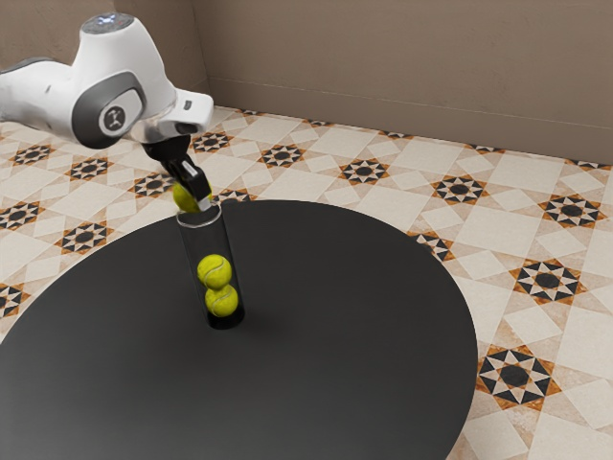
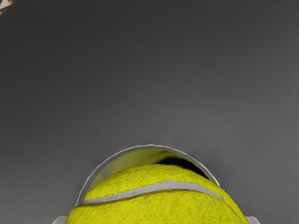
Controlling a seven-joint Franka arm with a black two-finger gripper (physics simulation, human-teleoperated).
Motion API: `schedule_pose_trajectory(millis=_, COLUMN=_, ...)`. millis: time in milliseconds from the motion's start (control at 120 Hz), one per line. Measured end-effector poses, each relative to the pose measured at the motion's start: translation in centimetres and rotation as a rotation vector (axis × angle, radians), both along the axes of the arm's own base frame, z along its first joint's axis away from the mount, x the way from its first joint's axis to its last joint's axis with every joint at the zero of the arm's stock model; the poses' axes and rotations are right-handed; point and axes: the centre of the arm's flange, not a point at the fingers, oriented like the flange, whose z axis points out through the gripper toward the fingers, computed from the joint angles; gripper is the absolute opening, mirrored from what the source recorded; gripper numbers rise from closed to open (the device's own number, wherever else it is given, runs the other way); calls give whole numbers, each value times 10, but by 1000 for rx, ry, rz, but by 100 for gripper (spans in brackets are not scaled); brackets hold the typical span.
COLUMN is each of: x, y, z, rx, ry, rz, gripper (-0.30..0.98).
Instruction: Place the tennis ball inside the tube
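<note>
Just over the tube's mouth in the exterior view, my black gripper (image 1: 196, 196) is shut on a yellow-green tennis ball (image 1: 185, 198), partly hidden by a finger. The clear tube (image 1: 199, 241) stands upright on the table, with two other balls (image 1: 215, 271) stacked in its lower part. In the wrist view the held ball (image 2: 159, 203) covers much of the tube's round rim (image 2: 126, 150). Pale fingertips of the gripper (image 2: 156, 220) flank this ball on both sides.
The tube rests on a round black table (image 1: 335, 335), whose curved edge runs across the exterior view's right. Patterned floor tiles (image 1: 498, 249) surround the table, and a brown wall (image 1: 412, 67) rises behind.
</note>
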Motion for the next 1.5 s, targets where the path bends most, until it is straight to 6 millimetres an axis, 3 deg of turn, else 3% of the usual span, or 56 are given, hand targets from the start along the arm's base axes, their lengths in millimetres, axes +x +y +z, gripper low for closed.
schedule_pose_trajectory(millis=767, x=1, y=6, z=-17, rx=-59, ry=-45, rz=55, gripper=35)
schedule_pose_trajectory(millis=933, x=-1, y=4, z=-19, rx=-68, ry=-38, rz=50, gripper=52)
schedule_pose_trajectory(millis=1117, x=-1, y=3, z=-17, rx=-74, ry=-30, rz=44, gripper=62)
schedule_pose_trajectory(millis=1233, x=2, y=-3, z=15, rx=-98, ry=-30, rz=51, gripper=65)
schedule_pose_trajectory(millis=1300, x=1, y=10, z=27, rx=-105, ry=-13, rz=92, gripper=66)
schedule_pose_trajectory(millis=1358, x=-1, y=14, z=59, rx=-101, ry=-25, rz=125, gripper=67)
schedule_pose_trajectory(millis=1425, x=-1, y=2, z=102, rx=-77, ry=-43, rz=152, gripper=67)
schedule_pose_trajectory(millis=1500, x=-1, y=-28, z=137, rx=-56, ry=-41, rz=159, gripper=68)
